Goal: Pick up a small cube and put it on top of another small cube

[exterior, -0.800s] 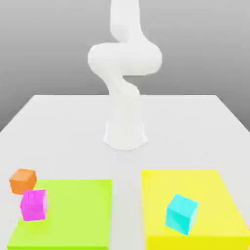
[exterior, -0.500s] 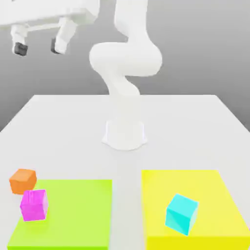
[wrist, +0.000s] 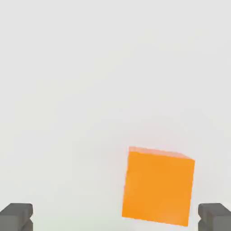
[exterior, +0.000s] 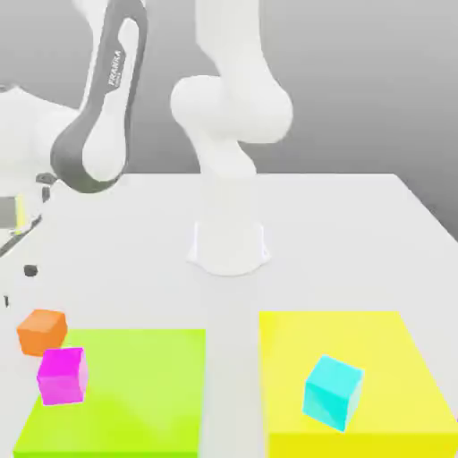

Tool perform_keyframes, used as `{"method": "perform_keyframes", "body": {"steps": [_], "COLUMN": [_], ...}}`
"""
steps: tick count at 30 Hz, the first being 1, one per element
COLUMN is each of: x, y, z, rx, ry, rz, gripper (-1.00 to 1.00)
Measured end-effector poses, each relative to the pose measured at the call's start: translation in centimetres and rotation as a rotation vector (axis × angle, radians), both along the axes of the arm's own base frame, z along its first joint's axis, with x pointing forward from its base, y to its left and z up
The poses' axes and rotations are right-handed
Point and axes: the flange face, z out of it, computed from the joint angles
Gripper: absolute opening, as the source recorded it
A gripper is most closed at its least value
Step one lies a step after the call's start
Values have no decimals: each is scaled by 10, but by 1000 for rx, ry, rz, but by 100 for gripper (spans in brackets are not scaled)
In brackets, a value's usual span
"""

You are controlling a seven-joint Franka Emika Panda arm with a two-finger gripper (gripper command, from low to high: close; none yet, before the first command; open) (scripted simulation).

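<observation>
The small orange cube [exterior: 41,331] rests on the white table at the exterior view's left, just beyond the corner of the green pad [exterior: 134,385]. My gripper [exterior: 20,282] hangs a short way above it at the picture's edge. In the hand view the orange cube [wrist: 158,186] lies below my open gripper [wrist: 115,219], nearer to one dark fingertip [wrist: 214,216] than to the other. Nothing is held. A cyan cube [exterior: 332,392] sits on the yellow pad [exterior: 358,340].
A magenta cube [exterior: 62,376] stands on the green pad's near-left part, close to the orange cube. The arm's white base [exterior: 230,241] rises from the table's middle. The table's left edge runs out of the picture well behind the orange cube.
The hand has come down from high at the upper left to just above the orange cube. The cubes have not moved.
</observation>
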Motion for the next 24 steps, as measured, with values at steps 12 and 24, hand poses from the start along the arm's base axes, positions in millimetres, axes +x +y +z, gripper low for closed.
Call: {"method": "perform_keyframes", "body": {"steps": [12, 24], "x": [-4, 109], "y": [1, 63], "z": [-58, 74], "rx": [6, 10], "ry": [6, 2], "rz": [-18, 168], "gripper": [-100, -100]}}
